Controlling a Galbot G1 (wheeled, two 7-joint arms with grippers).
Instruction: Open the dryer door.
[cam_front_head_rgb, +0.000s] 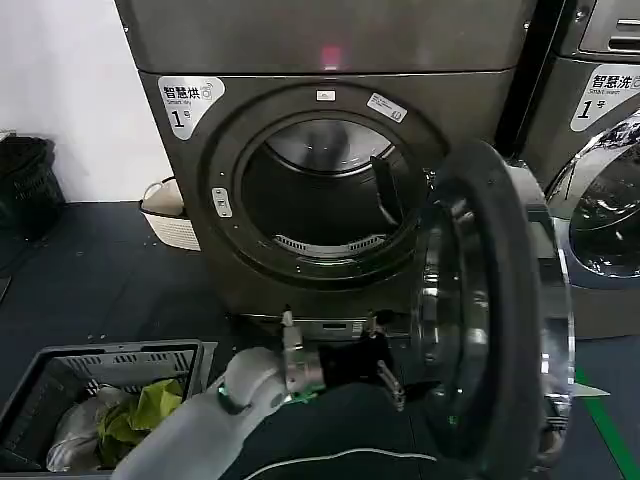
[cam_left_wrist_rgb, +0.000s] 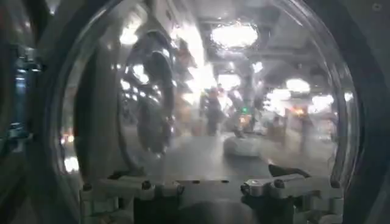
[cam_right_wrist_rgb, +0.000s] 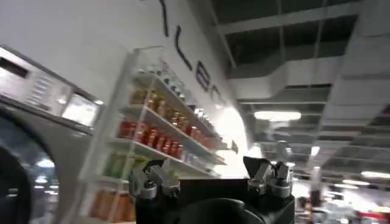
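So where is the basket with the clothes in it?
In the head view, the basket sits on the floor at the lower left, left of the left arm, in front of the dryer.

the dryer (cam_front_head_rgb: 330, 60) has a brushed, matt grey metal body; its door (cam_front_head_rgb: 495, 300) is glossy glass in a dark grey ring; the basket (cam_front_head_rgb: 60, 375) looks matt plastic.

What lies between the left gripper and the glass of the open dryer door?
Nothing: in the head view the left gripper is right beside the dryer door, and the left wrist view shows bare glass ahead.
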